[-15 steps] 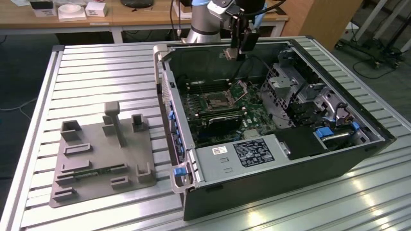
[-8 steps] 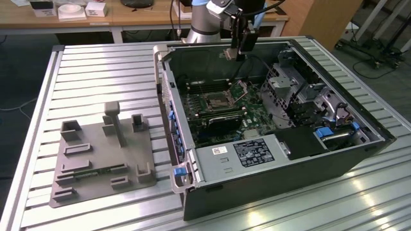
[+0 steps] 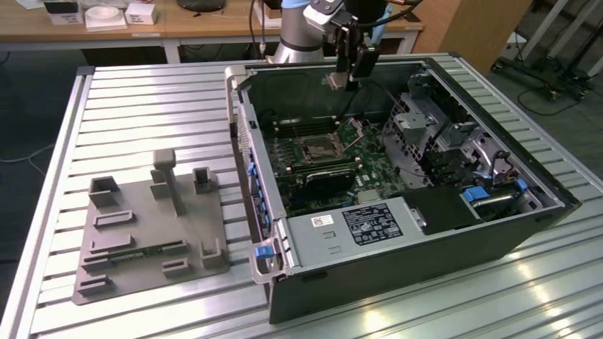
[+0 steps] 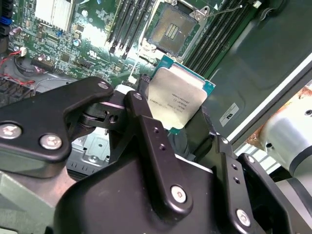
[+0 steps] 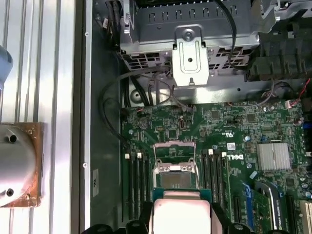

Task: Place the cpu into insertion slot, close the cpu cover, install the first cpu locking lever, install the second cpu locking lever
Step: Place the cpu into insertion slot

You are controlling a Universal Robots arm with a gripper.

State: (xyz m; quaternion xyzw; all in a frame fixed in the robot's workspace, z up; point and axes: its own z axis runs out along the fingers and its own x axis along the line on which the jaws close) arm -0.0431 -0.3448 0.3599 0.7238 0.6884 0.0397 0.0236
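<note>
**A:** Nearest to us is the gripper (image 4: 179, 127), its black fingers (image 4: 148, 131) clamped on opposite edges of the cpu (image 4: 179, 97), whose metal top faces the second wrist camera.

**B:** And where do we stand against the insertion slot (image 4: 170, 29)?

**A:** Well above it, with nothing touching. In the exterior view we hang over the open computer case (image 3: 396, 233), and the slot lies down inside on the green board (image 5: 204, 122).

**B:** Is the slot free for us?

**A:** We judge so. In the first wrist view the cpu cover (image 5: 174, 144) stands raised at one edge of the slot. The slot's dark centre is bare, and memory slots (image 5: 139, 180) run along both its sides.

**B:** How do we place it well, then?

**A:** We should keep the chip flat and square to the slot's rim and centre it over the slot. Then we lower it slowly and straight, clear of the raised cover. The slot's contacts look delicate, and a tilted or sliding landing could bend them, so we shouldn't press.
</note>
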